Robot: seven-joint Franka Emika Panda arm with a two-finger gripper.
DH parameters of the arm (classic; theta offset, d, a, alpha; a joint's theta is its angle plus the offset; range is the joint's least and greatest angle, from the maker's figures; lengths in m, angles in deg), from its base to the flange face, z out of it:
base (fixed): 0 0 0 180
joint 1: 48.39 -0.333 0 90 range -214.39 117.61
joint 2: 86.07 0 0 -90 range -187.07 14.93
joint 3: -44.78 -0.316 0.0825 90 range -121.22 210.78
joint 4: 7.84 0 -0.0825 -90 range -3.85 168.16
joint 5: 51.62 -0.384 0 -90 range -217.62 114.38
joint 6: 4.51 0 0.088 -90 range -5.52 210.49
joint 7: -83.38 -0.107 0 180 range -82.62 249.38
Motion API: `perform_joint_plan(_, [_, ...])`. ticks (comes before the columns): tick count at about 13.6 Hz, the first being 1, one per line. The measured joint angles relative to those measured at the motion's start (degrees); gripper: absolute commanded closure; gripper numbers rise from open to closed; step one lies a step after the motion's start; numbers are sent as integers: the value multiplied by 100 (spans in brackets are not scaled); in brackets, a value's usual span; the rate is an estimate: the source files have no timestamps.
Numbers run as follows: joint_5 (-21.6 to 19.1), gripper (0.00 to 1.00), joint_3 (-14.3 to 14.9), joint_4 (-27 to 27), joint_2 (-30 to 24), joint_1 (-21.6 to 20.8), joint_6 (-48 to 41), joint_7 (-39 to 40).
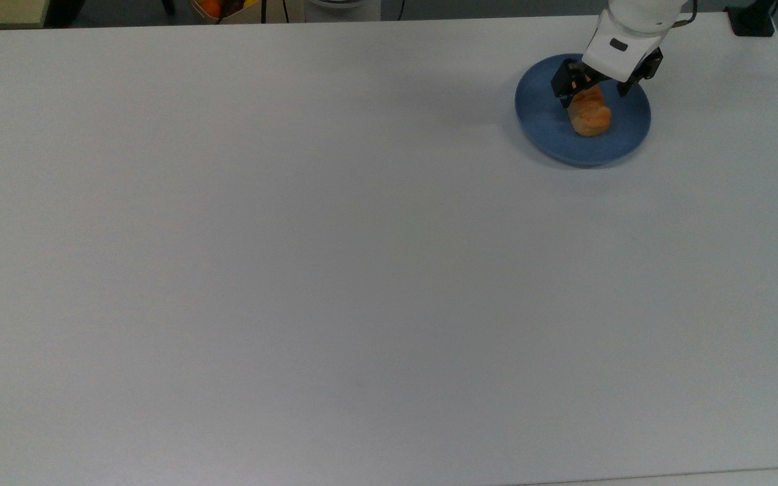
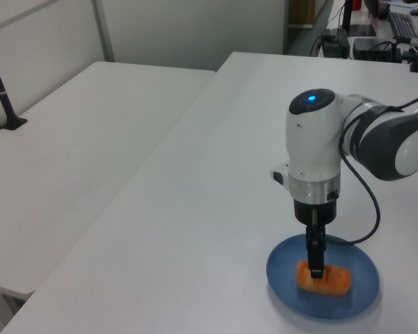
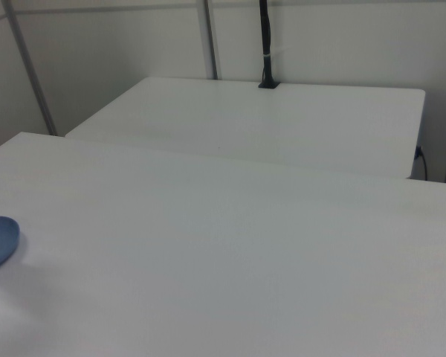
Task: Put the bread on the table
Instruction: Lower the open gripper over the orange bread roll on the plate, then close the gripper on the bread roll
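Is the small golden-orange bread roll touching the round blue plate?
Touching. In the left view the bread roll lies flat on the blue plate, with no gap beneath it.

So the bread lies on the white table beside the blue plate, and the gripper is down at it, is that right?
Not quite: the bread lies on the blue plate, not beside it, as the top view shows. The gripper is indeed down at it.
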Motion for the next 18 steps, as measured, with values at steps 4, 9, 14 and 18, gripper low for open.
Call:
perform_joint_plan(4, [7, 1, -9, 298, 46, -46, 477, -91])
perform_joint_plan(9, [233, 28, -11, 457, 92, -80, 550, -138])
perform_joint_plan(14, [257, 62, -11, 482, 110, -82, 551, -139])
perform_joint_plan(18, [257, 62, -11, 471, 99, -79, 552, -139])
